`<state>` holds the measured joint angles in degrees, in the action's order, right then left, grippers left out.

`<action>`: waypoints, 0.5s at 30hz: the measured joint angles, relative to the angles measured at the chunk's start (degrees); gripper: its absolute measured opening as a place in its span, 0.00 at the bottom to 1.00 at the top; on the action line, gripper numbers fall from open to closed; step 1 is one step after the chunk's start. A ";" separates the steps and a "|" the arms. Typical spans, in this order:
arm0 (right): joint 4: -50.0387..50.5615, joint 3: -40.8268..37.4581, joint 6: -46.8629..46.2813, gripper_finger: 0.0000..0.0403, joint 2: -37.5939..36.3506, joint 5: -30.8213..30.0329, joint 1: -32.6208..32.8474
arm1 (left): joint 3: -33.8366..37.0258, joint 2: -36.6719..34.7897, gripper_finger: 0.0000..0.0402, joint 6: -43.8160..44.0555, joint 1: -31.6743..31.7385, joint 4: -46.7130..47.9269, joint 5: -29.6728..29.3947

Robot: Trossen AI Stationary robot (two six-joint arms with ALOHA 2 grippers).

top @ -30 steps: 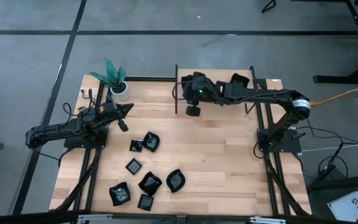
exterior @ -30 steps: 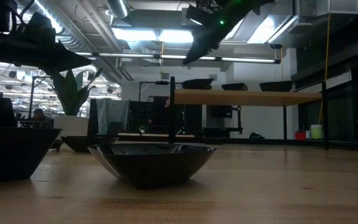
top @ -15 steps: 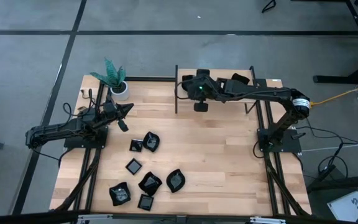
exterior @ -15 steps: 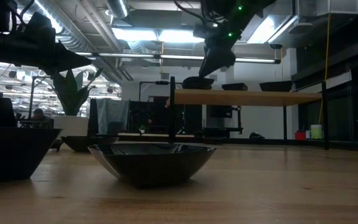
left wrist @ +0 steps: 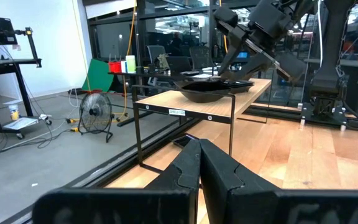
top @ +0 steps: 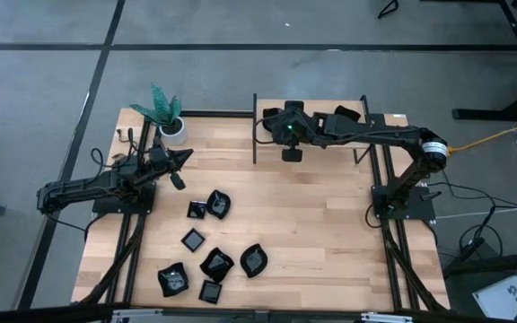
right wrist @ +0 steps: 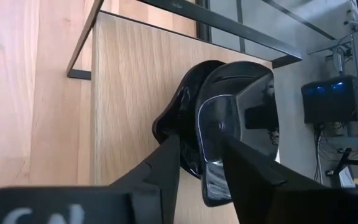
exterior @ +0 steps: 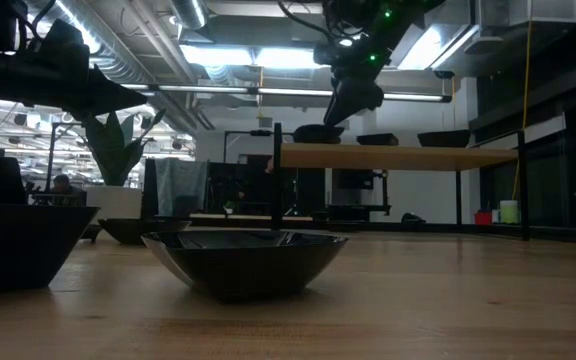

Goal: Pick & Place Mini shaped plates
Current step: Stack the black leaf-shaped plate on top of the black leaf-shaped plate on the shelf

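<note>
A raised wooden shelf (top: pixel 317 126) stands at the table's far edge. My right gripper (right wrist: pixel 199 142) reaches over it, slanting down, closing on a glossy black squarish mini plate (right wrist: pixel 241 106) that lies on a rounded black plate (right wrist: pixel 176 118). In the low view the gripper (exterior: pixel 340 115) stands just above that stack (exterior: pixel 318 131). Two more plates (exterior: pixel 376 139) sit further along the shelf. Several mini plates (top: pixel 215 263) lie on the table at the near left. My left gripper (left wrist: pixel 199 155) is shut and holds nothing, level at the table's left side (top: pixel 183 158). My right gripper is still partly open around the squarish plate's near rim (right wrist: pixel 207 168), one finger over the plate's inside and one outside it. The fingers come from above, slanting down toward the far edge. The plate rests on the rounded plate on the shelf, tilted a little.
A white pot with a green plant (top: pixel 173 128) stands at the far left corner. The shelf's black frame posts (top: pixel 255 135) rise beside my right gripper. Bare wood lies across the table's middle and right (top: pixel 330 233).
My right gripper has swung a little toward the far right over the shelf and tipped more steeply down, rolling as it went. It has come down to the squarish plate on the shelf.
</note>
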<state>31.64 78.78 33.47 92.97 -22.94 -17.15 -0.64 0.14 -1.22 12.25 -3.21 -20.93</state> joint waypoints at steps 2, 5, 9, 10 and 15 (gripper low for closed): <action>0.14 0.00 0.00 0.26 0.15 0.02 -0.12 | 0.01 0.00 0.01 0.01 0.02 0.01 0.00; 0.12 -0.01 0.00 0.21 0.80 0.02 -0.37 | 0.01 0.00 0.01 0.01 0.00 0.01 0.00; -0.20 -0.07 0.00 0.15 1.05 0.04 -0.59 | -0.01 0.00 0.01 0.01 0.00 -0.01 0.00; -0.06 -0.07 0.00 0.14 1.08 0.04 -0.59 | -0.01 0.00 0.01 0.01 0.02 -0.01 0.00; -0.04 -0.07 0.00 0.04 1.16 0.11 -0.59 | 0.02 0.00 0.01 0.01 0.00 0.01 0.00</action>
<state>31.59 78.72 33.47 94.13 -22.83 -17.74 -0.62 0.14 -1.21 12.25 -3.20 -20.93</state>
